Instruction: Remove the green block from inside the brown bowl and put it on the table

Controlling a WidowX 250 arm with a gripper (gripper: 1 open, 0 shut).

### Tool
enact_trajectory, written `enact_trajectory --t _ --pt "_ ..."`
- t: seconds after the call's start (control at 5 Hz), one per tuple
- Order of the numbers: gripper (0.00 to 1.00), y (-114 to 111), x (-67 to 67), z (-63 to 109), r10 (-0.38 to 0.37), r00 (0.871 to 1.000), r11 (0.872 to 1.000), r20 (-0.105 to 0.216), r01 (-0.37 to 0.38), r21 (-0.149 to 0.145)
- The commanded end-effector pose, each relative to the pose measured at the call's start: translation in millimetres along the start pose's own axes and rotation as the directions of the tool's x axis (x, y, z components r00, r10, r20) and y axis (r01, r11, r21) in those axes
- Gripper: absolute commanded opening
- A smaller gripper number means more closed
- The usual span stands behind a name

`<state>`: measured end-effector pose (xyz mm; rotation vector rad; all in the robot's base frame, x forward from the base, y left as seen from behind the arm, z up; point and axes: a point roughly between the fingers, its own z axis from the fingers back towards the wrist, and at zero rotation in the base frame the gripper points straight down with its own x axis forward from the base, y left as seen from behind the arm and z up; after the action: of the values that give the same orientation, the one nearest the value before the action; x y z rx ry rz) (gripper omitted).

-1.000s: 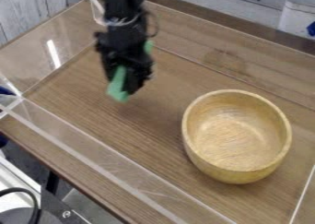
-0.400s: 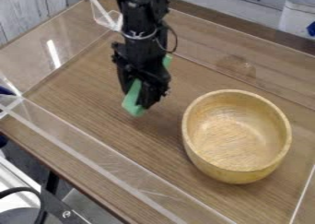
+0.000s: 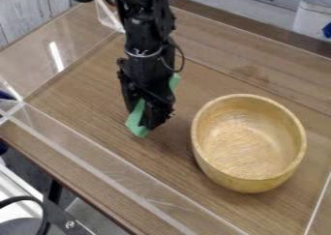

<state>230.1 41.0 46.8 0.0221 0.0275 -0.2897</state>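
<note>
The green block hangs between the black fingers of my gripper, which points straight down and is shut on it. The block's lower end is just above or at the table, left of the brown bowl; I cannot tell whether it touches. The bowl stands empty at the right, a short gap away from the gripper. The arm rises from the gripper toward the top of the picture.
Low clear acrylic walls border the tabletop on the near and left sides. Bare wood lies to the left and in front of the gripper. A cable shows at the bottom left outside the wall.
The gripper has carried the green block rightward and toward the camera, closer to the bowl, sinking slightly and rolling about its vertical axis. The bowl has not moved.
</note>
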Motion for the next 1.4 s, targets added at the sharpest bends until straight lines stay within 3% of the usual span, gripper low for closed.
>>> enact_trajectory --t 0.0,0.4,1.2 --pt "0.00 -3 6.9 11.7 0.014 0.998 0.999 0.063 -0.016 0.030" --pt "0.00 -17 7.7 8.4 0.057 0.995 0.997 0.081 -0.060 0.039" --pt "0.00 -15 9.4 16.6 0.051 0.995 0.997 0.090 -0.056 0.052"
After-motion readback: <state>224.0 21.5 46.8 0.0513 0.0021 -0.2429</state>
